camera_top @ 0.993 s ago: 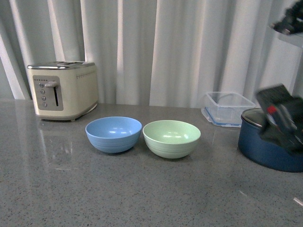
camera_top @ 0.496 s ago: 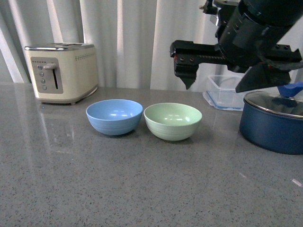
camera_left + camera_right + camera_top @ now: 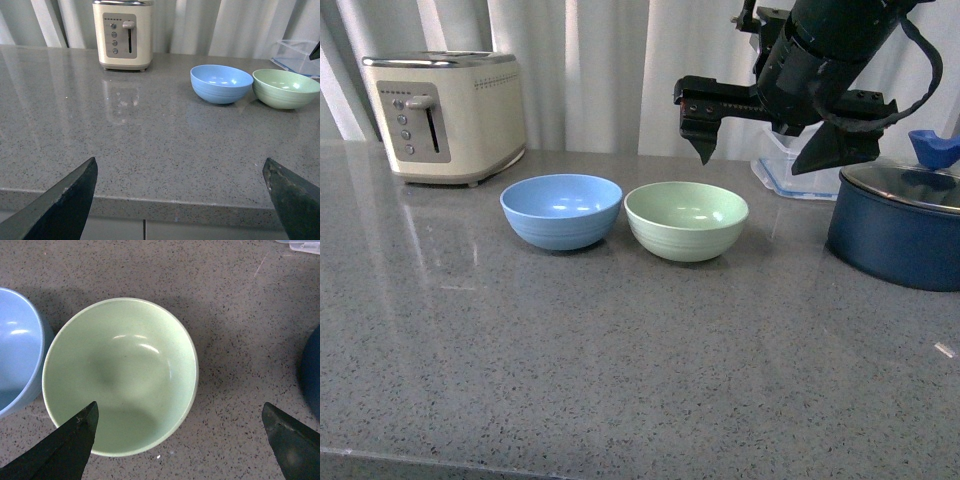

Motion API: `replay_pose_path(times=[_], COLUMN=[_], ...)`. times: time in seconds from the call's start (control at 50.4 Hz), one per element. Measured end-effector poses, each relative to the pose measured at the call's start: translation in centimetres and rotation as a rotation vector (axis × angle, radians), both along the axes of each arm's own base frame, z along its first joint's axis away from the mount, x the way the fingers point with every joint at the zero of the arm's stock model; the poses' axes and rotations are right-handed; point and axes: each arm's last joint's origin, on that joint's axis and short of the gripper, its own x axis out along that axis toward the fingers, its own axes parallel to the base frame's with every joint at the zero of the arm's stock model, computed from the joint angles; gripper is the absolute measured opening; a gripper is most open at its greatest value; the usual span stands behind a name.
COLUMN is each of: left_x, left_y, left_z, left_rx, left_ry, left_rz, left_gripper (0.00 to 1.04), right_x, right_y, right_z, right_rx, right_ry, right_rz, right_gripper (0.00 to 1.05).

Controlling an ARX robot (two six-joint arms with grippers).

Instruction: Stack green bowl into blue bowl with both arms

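The green bowl [image 3: 686, 220] sits upright and empty on the grey tabletop [image 3: 620, 350], just to the right of the blue bowl [image 3: 561, 210]. The 2 rims are so close that I cannot tell whether they touch. The blue bowl is also upright and empty.

My right hand [image 3: 753, 163] hangs in the air above and slightly to the right of the green bowl, fingers pointing down and spread wide with nothing between them. In the right wrist view I look straight down into the green bowl. 1 fingertip is over the bowl's inside on the blue bowl's side, and the other is over bare tabletop toward the pot.

My left hand [image 3: 182, 200] is low by the tabletop's near edge, well apart from both bowls, its 2 fingers wide apart and holding nothing.

A cream toaster [image 3: 445, 115] stands at the back left. A dark navy pot [image 3: 895, 235] with a glass lid and blue knob [image 3: 933, 148] stands on the right. Behind my right arm a clear container [image 3: 775, 165] shows partly.
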Motion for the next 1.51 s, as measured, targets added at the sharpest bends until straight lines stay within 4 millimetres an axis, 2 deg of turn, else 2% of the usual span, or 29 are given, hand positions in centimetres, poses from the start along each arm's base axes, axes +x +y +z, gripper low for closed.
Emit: replay_pose_path(times=[0.457, 0.774, 1.032, 1.152, 1.39, 1.509], left_x=[0.0, 0.0, 0.0, 0.0, 0.0, 0.0], left_y=[0.0, 0.0, 0.0, 0.0, 0.0, 0.0], left_z=[0.0, 0.0, 0.0, 0.0, 0.0, 0.0], left_rx=[0.000, 0.000, 0.000, 0.000, 0.000, 0.000], left_ry=[0.000, 0.000, 0.000, 0.000, 0.000, 0.000], left_rz=[0.000, 0.000, 0.000, 0.000, 0.000, 0.000], left_gripper=[0.98, 0.98, 0.98, 0.98, 0.98, 0.98], right_x=[2.5, 3.6, 4.4, 4.5, 4.0, 3.3], right_y=[-1.8, -1.4, -1.0, -1.1, -2.2, -2.9], right_z=[-3.5, -5.8, -5.8, -5.8, -7.0, -7.5], right_rx=[0.009, -0.006, 0.003, 0.010, 0.043, 0.040], right_ry=[0.059, 0.107, 0.094, 0.088, 0.103, 0.112], right_rz=[0.001, 0.045, 0.083, 0.098, 0.110, 0.109], right_gripper=[0.95, 0.95, 0.94, 0.81, 0.35, 0.17])
